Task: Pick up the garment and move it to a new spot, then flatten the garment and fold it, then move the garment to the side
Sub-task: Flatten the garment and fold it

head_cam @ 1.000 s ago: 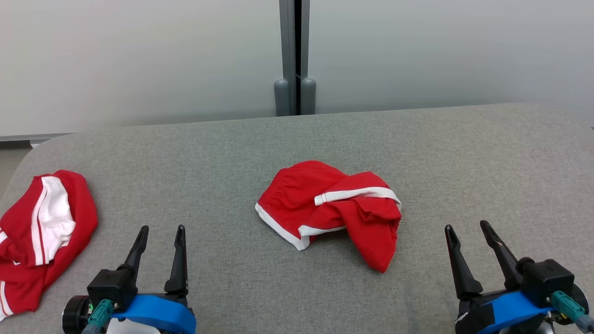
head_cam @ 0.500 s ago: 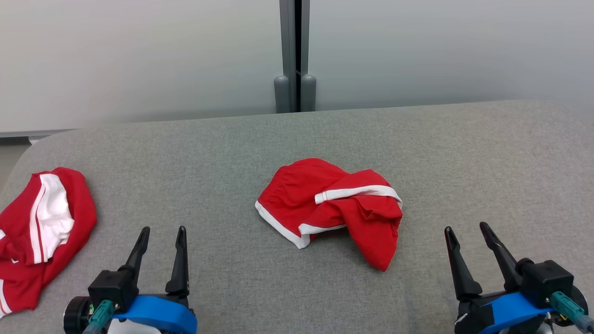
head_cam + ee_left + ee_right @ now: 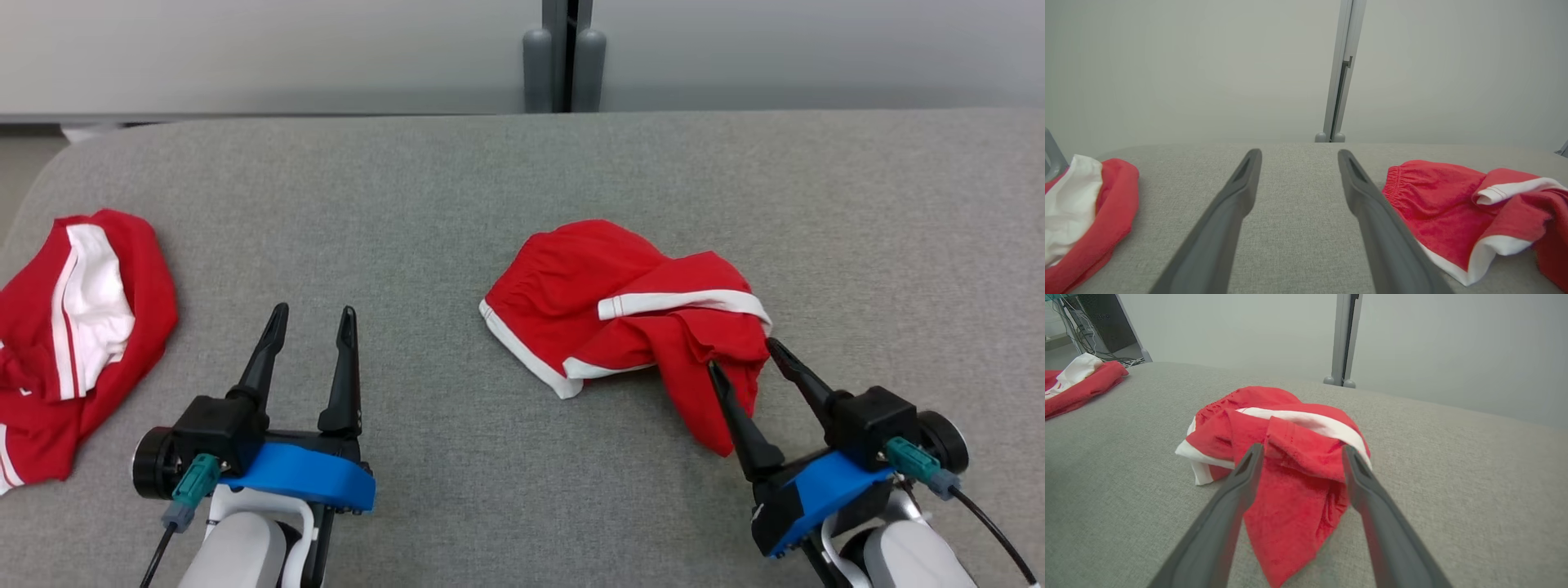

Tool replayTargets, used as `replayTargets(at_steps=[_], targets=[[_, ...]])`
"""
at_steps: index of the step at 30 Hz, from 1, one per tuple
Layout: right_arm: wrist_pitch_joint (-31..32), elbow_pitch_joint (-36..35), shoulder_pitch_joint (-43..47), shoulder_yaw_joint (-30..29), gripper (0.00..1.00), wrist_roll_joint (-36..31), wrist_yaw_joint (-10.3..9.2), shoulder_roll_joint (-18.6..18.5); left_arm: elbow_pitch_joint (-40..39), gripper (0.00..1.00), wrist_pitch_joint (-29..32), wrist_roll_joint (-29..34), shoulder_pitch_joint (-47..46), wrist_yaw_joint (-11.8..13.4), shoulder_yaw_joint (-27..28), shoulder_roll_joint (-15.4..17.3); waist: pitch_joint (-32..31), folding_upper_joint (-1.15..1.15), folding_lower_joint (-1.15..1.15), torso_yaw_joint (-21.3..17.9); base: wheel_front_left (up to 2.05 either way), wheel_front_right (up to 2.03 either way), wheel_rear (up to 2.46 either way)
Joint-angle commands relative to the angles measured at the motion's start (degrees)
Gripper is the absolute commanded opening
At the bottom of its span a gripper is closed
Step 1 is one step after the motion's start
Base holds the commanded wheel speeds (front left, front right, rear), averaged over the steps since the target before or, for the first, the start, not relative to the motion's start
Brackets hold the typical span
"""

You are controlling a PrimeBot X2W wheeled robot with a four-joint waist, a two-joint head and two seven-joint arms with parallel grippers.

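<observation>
Though idle before, the right gripper (image 3: 743,354) now straddles the garment (image 3: 588,278), jaws apart, seemingly unclamped.

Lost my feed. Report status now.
Right end effector open, straddling near flap of the red shorts. Left end effector open, empty. Second red garment far left, not in the way.

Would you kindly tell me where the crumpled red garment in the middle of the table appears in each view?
Head view: the red garment lies right of centre, its near flap between the fingers of the open right gripper.
Left wrist view: the garment is at the lower right.
Right wrist view: the garment is at the centre, between the open fingers.
Shared landmark: the grey post beyond the table's far edge.
</observation>
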Motion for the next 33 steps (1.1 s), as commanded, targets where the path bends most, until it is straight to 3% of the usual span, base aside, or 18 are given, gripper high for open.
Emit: replayTargets(at_steps=[1,5,6,7,8,16,25,33], targets=[[-0.1,1.0,-2.0,0.9,1.0,-0.2,0.0,-1.0,0.0,1.0,-0.3,0.5,-1.5,-0.2,0.2,-0.4,2.6,-0.02,-0.01,2.2,0.0,0.0,0.0],[-0.4,3.5,-4.8,2.6,1.0,-0.8,0.0,-2.2,0.4,1.0,-0.3,1.3,-2.7,-0.9,0.9,-1.5,4.3,-0.02,-0.01,3.0,0.0,0.0,0.0],[-0.8,3.8,-5.2,2.2,0.45,-1.0,0.0,-2.4,0.5,1.0,-0.3,1.6,-2.9,-1.1,1.1,-1.7,4.4,-0.02,-0.01,3.1,0.0,0.0,0.0],[-1.2,4.2,-5.2,1.9,0.17,-1.0,0.0,-2.6,0.7,1.0,-0.3,1.8,-2.9,-1.2,1.3,-1.9,4.4,-0.02,-0.01,3.2,0.0,0.0,0.0],[-1.6,4.4,-5.1,1.4,0.0,-0.9,0.0,-2.6,0.9,1.0,-0.3,2.1,-2.9,-1.4,1.5,-2.2,4.4,-0.02,-0.01,3.2,0.0,0.0,0.0],[-4.5,0.8,-1.6,-0.7,0.0,1.0,0.0,-1.5,1.8,1.0,-0.3,3.6,-1.3,-2.3,3.8,-2.7,2.9,-0.02,-0.01,1.0,0.0,0.0,0.0],[-4.1,-10.9,2.7,0.2,0.0,3.8,0.0,-0.4,1.8,1.0,-0.3,4.8,-0.3,-2.4,5.6,-2.3,1.1,-0.02,-0.01,-2.7,0.0,0.0,0.0],[-3.5,-11.1,2.2,-8.0,0.0,5.9,0.0,1.6,1.7,1.0,-0.3,5.5,-1.0,-2.6,5.8,-2.6,1.6,-0.02,-0.01,-3.4,0.0,0.0,0.0]])
